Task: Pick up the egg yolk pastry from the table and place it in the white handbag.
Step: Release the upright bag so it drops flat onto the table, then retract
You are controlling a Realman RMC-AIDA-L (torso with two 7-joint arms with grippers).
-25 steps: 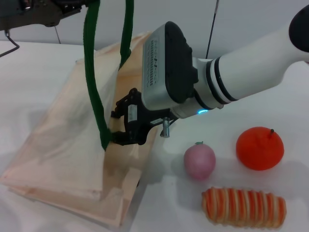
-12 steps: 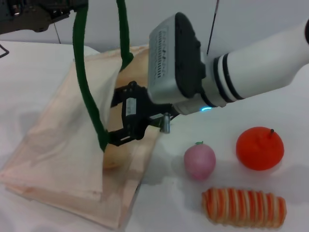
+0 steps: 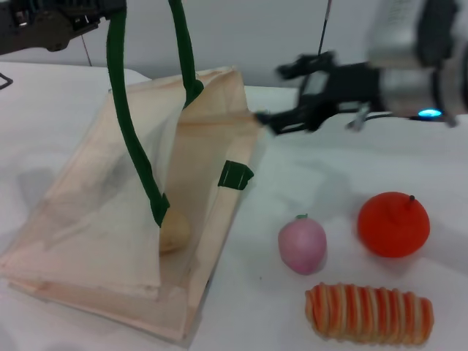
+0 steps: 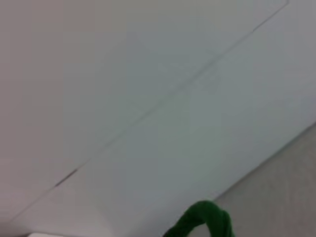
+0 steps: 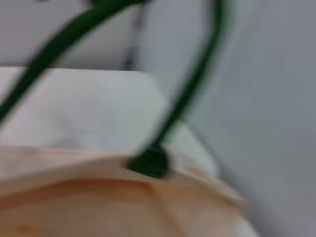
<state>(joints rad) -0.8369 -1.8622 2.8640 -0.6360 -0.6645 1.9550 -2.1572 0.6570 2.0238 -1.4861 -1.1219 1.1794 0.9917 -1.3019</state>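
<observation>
Placing done by the look of it: pastry [image 3: 174, 232] lies inside the bag [image 3: 95, 219]. Right gripper [image 3: 281, 99] empty beside the bag mouth, jaws open. Left gripper [image 3: 44, 18] holds the handle [image 3: 131, 139] up, jaws gripping it. Next: let the handle down.

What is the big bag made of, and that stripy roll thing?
The white handbag looks like thin cream cloth: it folds, sags and lets light through, with thick green woven-looking handles. The striped roll looks like soft baked bread or a toy copy, matte with orange and cream ridges; I cannot tell which.
</observation>
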